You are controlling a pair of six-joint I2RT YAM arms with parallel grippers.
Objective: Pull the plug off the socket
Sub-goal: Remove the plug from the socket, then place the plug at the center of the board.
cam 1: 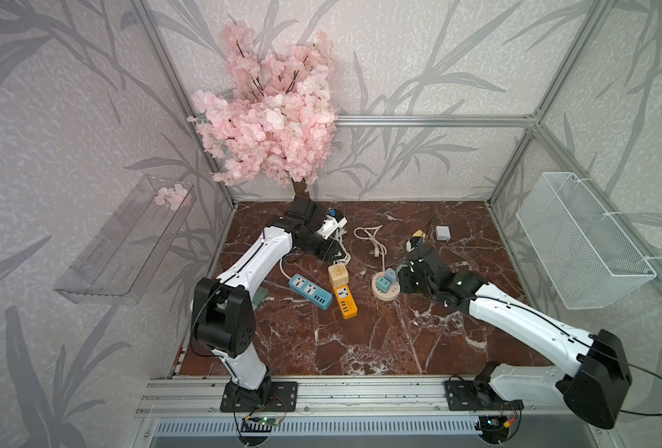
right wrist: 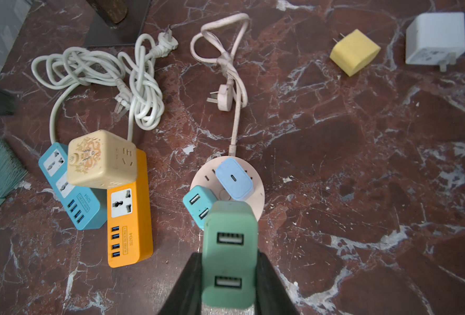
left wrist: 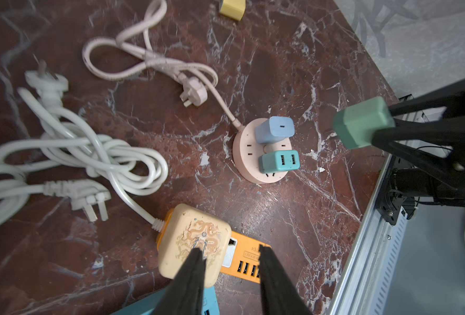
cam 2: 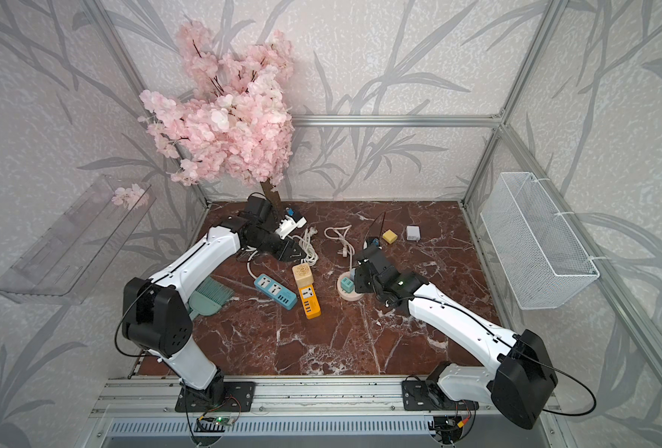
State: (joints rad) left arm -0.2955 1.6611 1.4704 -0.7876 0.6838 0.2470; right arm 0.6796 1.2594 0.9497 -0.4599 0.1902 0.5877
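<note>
The left gripper (left wrist: 231, 249) was pointed downward, its jaws parted with nothing between them. The right gripper (right wrist: 228, 255) was clamped around a green USB charger (right wrist: 230, 221).

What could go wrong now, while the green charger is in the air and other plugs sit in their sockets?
1. The right jaws grip the green charger by one end; it might slip and fall onto the teal charger close by.
2. The left jaws stand open over the cream cube adapter. Nothing holds the orange strip under it down, so a pull may lift the strip too.
</note>
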